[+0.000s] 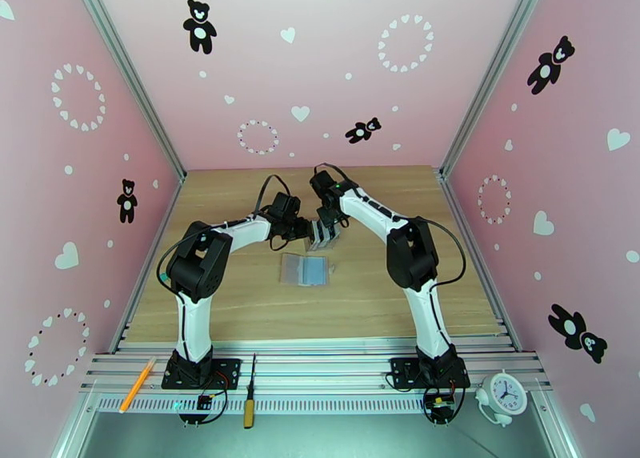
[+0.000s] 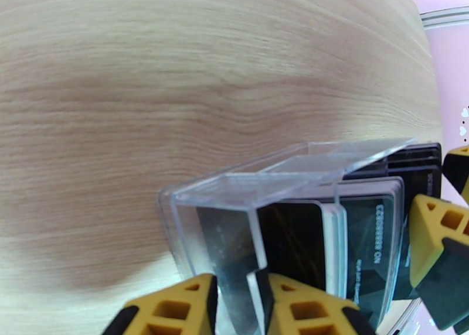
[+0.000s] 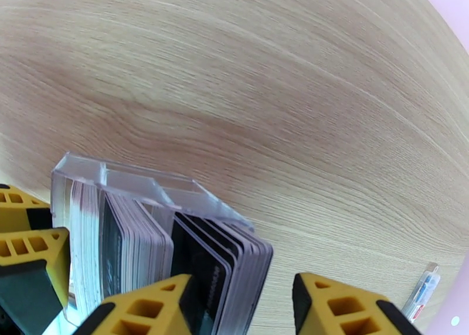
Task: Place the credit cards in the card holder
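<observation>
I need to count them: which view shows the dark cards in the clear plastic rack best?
Right wrist: the dark cards stand fanned, edges apart, in the clear plastic rack. Left wrist shows their faces, partly behind the rack's wall. Top external shows them small and distant.

We read pale print running sideways along one dark plastic card [image 2: 370,236] in the clear acrylic rack [image 2: 234,207]: seemingly "NO", then digits; smaller lines stay illegible.

Left arm [image 1: 192,323], right arm [image 1: 428,323]: white link shells, black joint housings, black base plates [image 1: 228,369], looped black cables [image 1: 268,186]. Fingers [image 2: 170,307]: yellow, triangular cut-outs, black pads.
</observation>
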